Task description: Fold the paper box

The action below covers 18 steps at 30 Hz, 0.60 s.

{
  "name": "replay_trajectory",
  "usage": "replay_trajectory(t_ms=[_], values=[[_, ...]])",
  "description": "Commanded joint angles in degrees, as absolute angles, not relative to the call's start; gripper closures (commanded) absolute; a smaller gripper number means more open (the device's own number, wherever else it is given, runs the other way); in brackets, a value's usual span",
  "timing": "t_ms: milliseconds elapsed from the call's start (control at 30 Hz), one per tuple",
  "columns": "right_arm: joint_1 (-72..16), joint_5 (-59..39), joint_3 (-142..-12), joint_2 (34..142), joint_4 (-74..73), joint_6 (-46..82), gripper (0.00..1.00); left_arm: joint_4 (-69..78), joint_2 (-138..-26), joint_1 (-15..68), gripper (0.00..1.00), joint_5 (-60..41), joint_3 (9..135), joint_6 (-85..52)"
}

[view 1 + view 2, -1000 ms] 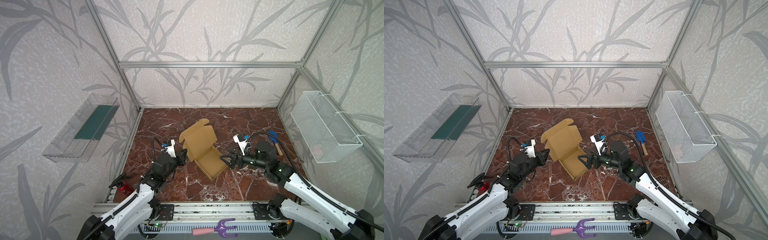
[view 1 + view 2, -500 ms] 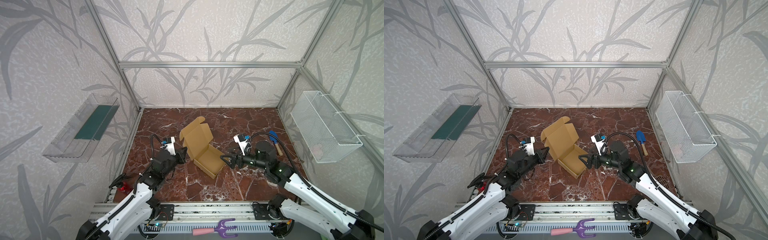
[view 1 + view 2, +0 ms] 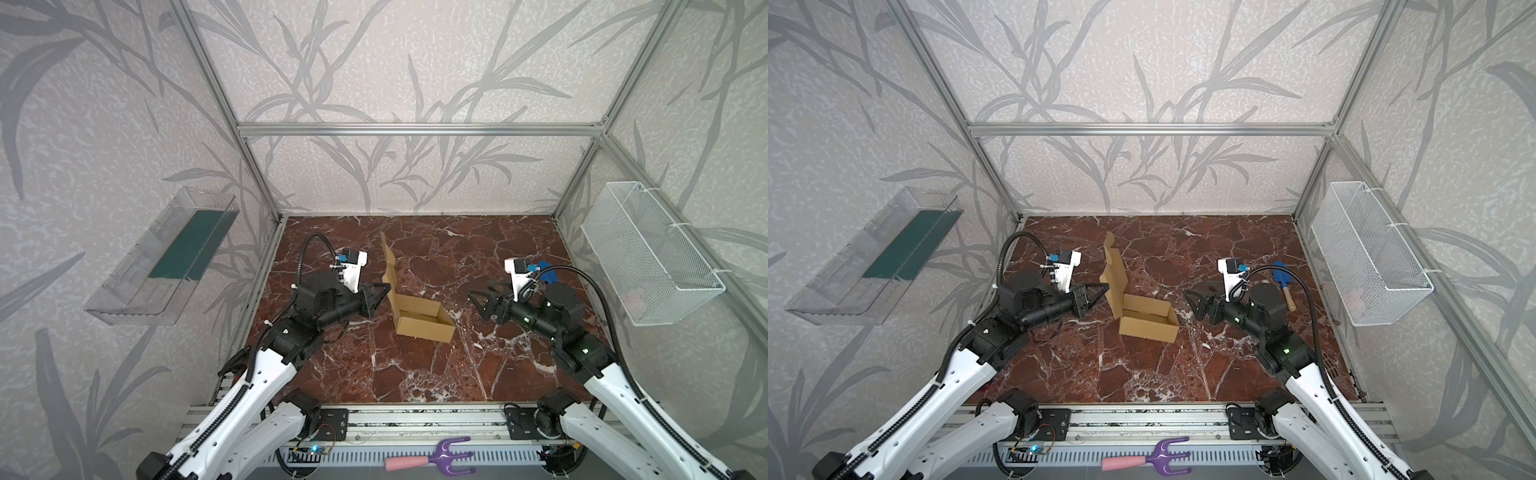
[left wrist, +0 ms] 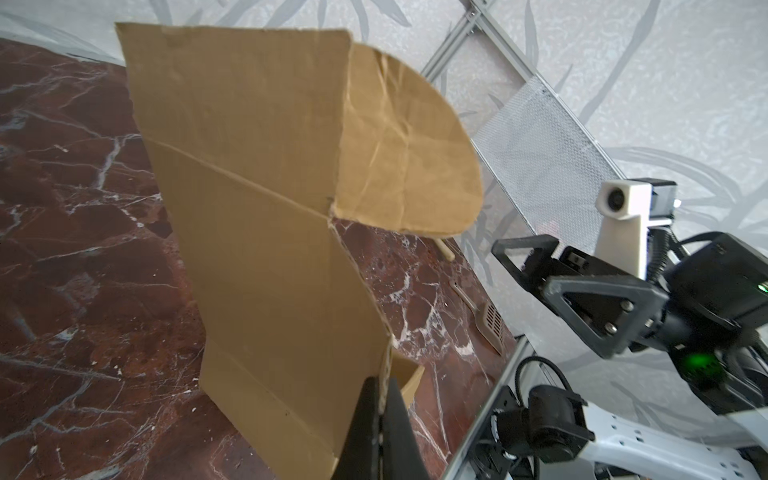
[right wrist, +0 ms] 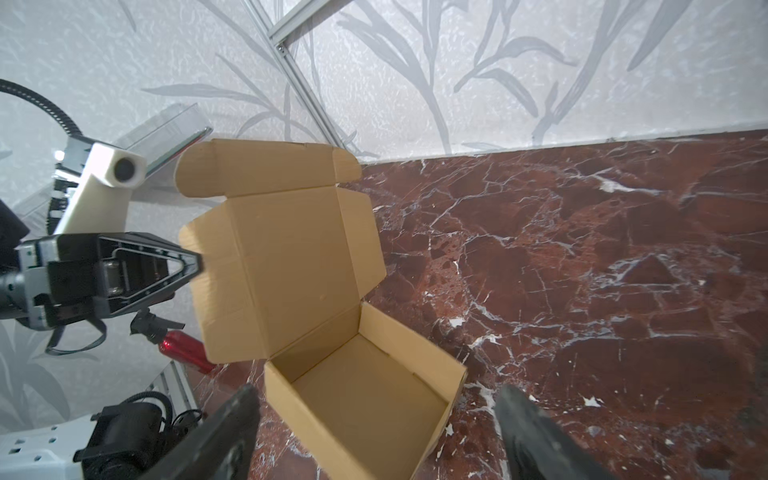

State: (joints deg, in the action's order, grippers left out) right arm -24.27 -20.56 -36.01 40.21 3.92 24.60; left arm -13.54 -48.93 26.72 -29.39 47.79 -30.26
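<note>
The paper box (image 3: 423, 322) (image 3: 1147, 319) is tan cardboard and is held up over the marble floor with its tray open upward. Its lid (image 3: 390, 270) (image 4: 257, 199) (image 5: 286, 257) stands almost upright, with rounded tabs at the top. My left gripper (image 3: 385, 291) (image 3: 1103, 288) (image 4: 383, 384) (image 5: 195, 264) is shut on the lid's side edge, just above the tray. My right gripper (image 3: 478, 296) (image 3: 1195, 294) (image 5: 378, 401) is open, a short way right of the tray and not touching it. In the right wrist view its fingers (image 5: 243, 409) straddle the tray's near corner.
A blue trowel (image 3: 1281, 275) lies behind the right arm. A white wire basket (image 3: 648, 257) hangs on the right wall and a clear bin (image 3: 166, 257) on the left wall. A pink and purple hand rake (image 3: 432, 459) lies on the front rail. A red object (image 5: 183, 347) sits at the floor's left edge.
The lid has swung from leaning back to nearly upright and the box has turned square to the front. My left gripper rose with the lid. My right gripper drew back a little.
</note>
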Motion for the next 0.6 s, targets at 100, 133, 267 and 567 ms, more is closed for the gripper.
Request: replay_trajectory(t_ms=[100,133,267,567], values=[[-22.03,-20.61,-36.07,39.10,5.87,26.43,0.11,-25.02,-51.83,26.81,1.00,-40.02,57.02,-24.49],[-21.82,-20.48,-36.02,38.88,5.89,26.61,0.11,-26.04,-52.08,26.87,1.00,-40.81,58.04,-23.79],[-21.03,-20.83,-35.14,38.41,4.49,26.81,0.11,-30.35,-52.91,27.36,1.00,-44.26,61.71,-19.98],[-13.88,-35.62,-29.02,41.64,-12.32,34.36,0.11,-30.53,-49.64,28.12,1.00,-56.04,63.75,-18.81]])
